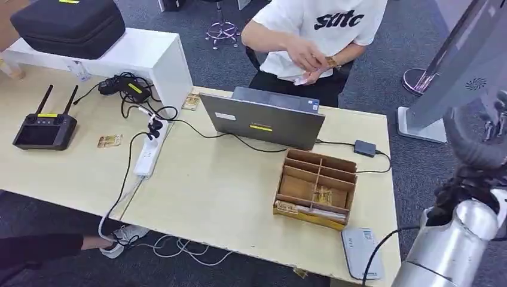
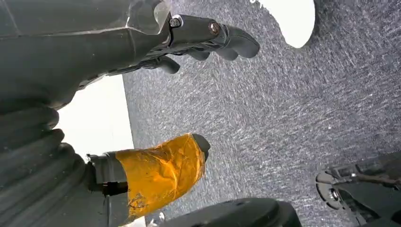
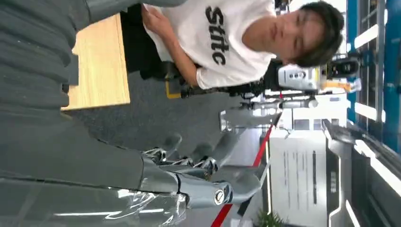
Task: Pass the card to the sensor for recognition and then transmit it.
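Meanwhile, cards (image 1: pixel 323 195) lie in the wooden box (image 1: pixel 299 156), well apart from the empty, open right robot hand (image 3: pixel 203 163).

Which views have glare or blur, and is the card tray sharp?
Head view: even light, wooden tray sharp. Left wrist view: carpet streaked with blur, left hand sharper. Right wrist view: bright background washed out behind the right hand, person slightly soft.
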You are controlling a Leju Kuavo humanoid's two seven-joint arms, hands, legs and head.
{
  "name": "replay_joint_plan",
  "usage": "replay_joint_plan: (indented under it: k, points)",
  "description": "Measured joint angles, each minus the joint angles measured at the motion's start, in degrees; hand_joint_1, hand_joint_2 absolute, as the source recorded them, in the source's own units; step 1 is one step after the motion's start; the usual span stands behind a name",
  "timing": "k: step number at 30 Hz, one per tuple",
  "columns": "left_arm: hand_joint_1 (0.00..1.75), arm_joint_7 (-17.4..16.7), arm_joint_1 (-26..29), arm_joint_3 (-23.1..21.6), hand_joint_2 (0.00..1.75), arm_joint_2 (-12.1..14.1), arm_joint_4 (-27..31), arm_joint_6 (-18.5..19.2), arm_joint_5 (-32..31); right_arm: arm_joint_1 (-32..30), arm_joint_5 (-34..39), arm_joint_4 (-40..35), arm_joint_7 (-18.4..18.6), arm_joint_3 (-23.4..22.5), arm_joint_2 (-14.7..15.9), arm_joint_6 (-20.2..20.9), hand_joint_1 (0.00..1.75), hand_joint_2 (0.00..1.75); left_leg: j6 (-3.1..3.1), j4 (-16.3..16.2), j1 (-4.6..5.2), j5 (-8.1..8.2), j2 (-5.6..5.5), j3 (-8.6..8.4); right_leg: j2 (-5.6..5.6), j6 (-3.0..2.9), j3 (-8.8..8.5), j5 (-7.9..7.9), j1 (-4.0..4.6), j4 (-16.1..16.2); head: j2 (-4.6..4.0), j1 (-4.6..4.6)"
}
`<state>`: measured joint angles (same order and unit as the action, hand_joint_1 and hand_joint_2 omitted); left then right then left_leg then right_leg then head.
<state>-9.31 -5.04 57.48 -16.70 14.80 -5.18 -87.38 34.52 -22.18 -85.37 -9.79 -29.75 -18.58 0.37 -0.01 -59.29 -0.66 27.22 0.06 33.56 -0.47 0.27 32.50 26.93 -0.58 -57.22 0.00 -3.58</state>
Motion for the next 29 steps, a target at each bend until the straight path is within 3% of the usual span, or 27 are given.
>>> replay_joint_plan:
  k: [9, 11, 14, 16, 18, 21, 23, 26, 28, 29]
  points:
    - [0.00, 0.07, -0.02, -0.39, 1.75, 0.13, 0.00, 0.02, -0.02, 0.24, 1.54, -0.33, -0.39, -3.84, -0.07, -0.92, 0.00, 1.75, -0.01, 0.01, -0.02, -0.01, -0.01, -0.01, 0.01, -0.01, 0.06, 0.00, 0.02, -0.01, 0.00, -0.02]
    - [0.00, 0.37, -0.03, -0.55, 1.75, 0.24, 0.00, 0.02, 0.00, 0.52, 9.16, -0.26, -1.09, -5.90, 0.02, -0.26, 0.00, 1.75, -0.01, 0.01, -0.03, -0.01, -0.03, -0.01, -0.01, -0.01, 0.08, 0.01, 0.02, -0.01, 0.00, 0.00]
    - [0.00, 0.96, -0.04, -0.79, 1.75, 0.52, 0.00, -0.02, 0.00, 0.77, 23.84, 2.76, -3.26, -12.77, 2.67, 4.58, 0.00, 1.75, 0.00, 0.00, -0.04, 0.00, -0.17, -0.02, -0.15, 0.03, -0.01, 0.04, 0.03, 0.06, 0.00, -0.02]
    - [0.00, 1.57, -0.02, -0.79, 1.75, 0.79, 0.00, -0.04, 0.00, 0.27, 31.24, 8.83, -6.35, -19.40, 7.28, 7.25, 0.00, 1.75, 0.01, -0.02, -0.04, -0.01, -0.50, -0.07, -0.50, 0.07, -0.16, 0.07, 0.03, 0.25, 0.00, -0.02]
    - [0.00, 1.90, 0.02, -0.81, 1.75, 1.07, 0.00, -0.09, 0.00, -2.37, 35.64, 16.70, -10.08, -25.71, 12.49, 7.34, 0.00, 1.75, 0.09, -0.03, -0.13, 0.05, -0.78, -0.15, -0.73, 0.14, -0.33, 0.11, 0.12, 0.51, 0.00, -0.04]
    - [0.00, 2.93, 0.10, -0.81, 1.75, 1.33, 0.00, -0.15, 0.04, -11.22, 38.23, 32.71, -12.26, -35.11, 19.86, 8.02, 0.00, 1.75, 0.36, 0.02, -0.44, 0.26, -1.62, -0.20, -1.53, 0.53, -1.21, 0.40, 0.38, 0.79, 0.00, 0.15]
    - [0.00, 3.26, 0.65, -0.81, 1.75, 1.51, 0.00, -0.22, 0.11, -17.07, 36.44, 40.70, -13.88, -38.13, 21.83, 7.35, 0.00, 1.75, 0.35, 0.02, -0.36, 0.38, -1.65, -0.17, -1.57, 0.38, -1.10, 0.47, 0.35, 0.76, 0.00, 0.50]
    - [0.00, 3.37, 0.70, -0.81, 1.75, 1.66, 0.00, -0.24, 0.13, -21.99, 35.12, 49.37, -16.02, -40.28, 23.11, 6.03, 0.00, 1.75, 0.33, 0.06, -0.32, 0.59, -0.86, -0.31, -0.87, 0.31, -0.91, 0.50, 0.32, 0.72, 0.00, 0.39]
    - [0.00, 3.56, 0.67, -0.81, 1.75, 1.64, 0.00, -0.33, 0.42, -23.61, 30.65, 54.00, -12.75, -40.69, 23.96, -0.06, 0.00, 1.75, 0.32, 0.10, -0.31, 0.58, -0.74, -0.35, -0.74, 0.28, -0.86, 0.52, 0.30, 0.66, 0.00, 0.46]
    - [0.00, 3.91, 0.69, -0.76, 1.75, 1.64, 0.00, -0.48, 0.59, -24.28, 26.91, 56.25, -9.10, -40.19, 24.00, -3.12, 0.00, 1.75, 0.31, 0.11, -0.37, 0.59, -0.69, -0.37, -0.66, 0.26, -0.87, 0.53, 0.36, 0.67, 0.00, 0.42]
